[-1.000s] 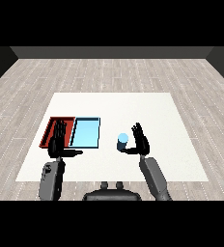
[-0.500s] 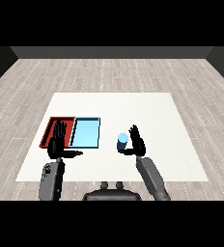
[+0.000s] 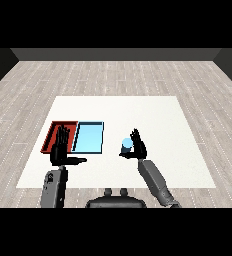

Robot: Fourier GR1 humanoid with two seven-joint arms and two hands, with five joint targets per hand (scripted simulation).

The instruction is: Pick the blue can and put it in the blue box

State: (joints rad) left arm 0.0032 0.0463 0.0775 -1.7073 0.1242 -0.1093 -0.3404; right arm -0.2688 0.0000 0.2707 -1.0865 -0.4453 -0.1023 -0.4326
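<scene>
The blue can [image 3: 126,145] stands upright on the white table, to the right of the light blue tray [image 3: 88,138]. My right hand [image 3: 138,148] is right against the can's right side. Its fingers point up and are still mostly straight, and the thumb reaches along the can's base at the front. My left hand [image 3: 61,150] hovers open over the near end of the red tray [image 3: 51,136], fingers straight and thumb pointing right.
The red tray and the blue tray lie side by side at the table's left. The white table [image 3: 153,115] stretches far and right of the can, with wooden floor around it.
My right hand has moved left and closed the gap to the can, with the fingers drawn closer together. The can and my left hand have stayed put.
</scene>
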